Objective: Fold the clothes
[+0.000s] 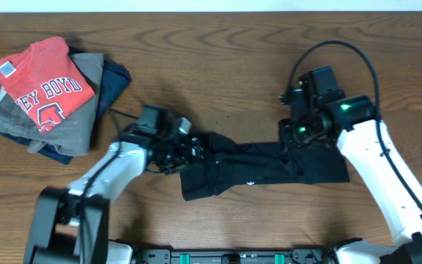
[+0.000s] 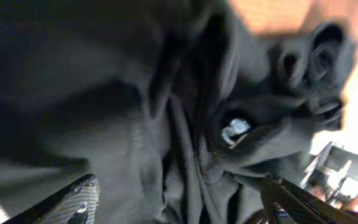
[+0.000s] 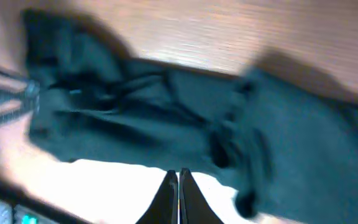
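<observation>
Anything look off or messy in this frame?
The black T-shirt lies bunched and twisted in a wrinkled strip at mid-table, not spread flat. The garment pile at the far left is stacked askew.

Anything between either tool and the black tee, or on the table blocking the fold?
Nothing visible. The left tool and right tool are both right at the black T-shirt, one at each end. The stack of folded clothes sits at the table's far-left corner, apart from it.
</observation>
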Available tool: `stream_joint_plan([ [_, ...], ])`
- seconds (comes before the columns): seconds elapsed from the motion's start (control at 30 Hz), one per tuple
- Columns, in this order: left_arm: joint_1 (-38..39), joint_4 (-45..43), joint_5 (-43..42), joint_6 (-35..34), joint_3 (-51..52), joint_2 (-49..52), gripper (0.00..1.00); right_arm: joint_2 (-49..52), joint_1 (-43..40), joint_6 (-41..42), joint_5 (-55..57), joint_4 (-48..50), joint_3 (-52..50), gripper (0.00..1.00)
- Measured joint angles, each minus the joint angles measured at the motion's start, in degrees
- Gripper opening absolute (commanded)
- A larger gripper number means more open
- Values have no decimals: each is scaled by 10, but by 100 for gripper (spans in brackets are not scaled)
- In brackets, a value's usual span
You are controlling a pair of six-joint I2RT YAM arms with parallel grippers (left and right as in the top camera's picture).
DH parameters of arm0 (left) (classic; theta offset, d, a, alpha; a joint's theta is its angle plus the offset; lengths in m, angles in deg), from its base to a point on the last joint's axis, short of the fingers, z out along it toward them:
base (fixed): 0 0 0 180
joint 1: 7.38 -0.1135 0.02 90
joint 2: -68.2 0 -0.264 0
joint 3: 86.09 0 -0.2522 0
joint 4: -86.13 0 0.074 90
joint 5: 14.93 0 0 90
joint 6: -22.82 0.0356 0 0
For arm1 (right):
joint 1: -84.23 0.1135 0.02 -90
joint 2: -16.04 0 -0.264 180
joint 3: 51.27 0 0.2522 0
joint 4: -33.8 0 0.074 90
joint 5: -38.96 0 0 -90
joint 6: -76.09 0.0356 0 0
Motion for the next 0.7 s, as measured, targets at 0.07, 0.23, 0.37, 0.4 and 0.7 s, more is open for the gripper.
stream_joint_plan([
  [0.07,-30,12,-7,8,0,-26,86,9,19,-2,-20,15,-2,1],
  [0.23,-83,42,-9,23,0,-72,86,55,75,2,-46,56,-12,1],
  [0.37,-95,68,7,27,0,-73,86,104,122,11,-51,91,-13,1],
  [0.4,-95,74,13,28,0,-73,87,118,136,15,-52,102,-13,1],
  [0.7,-95,103,33,30,0,-73,88,264,211,59,-54,170,-13,1],
])
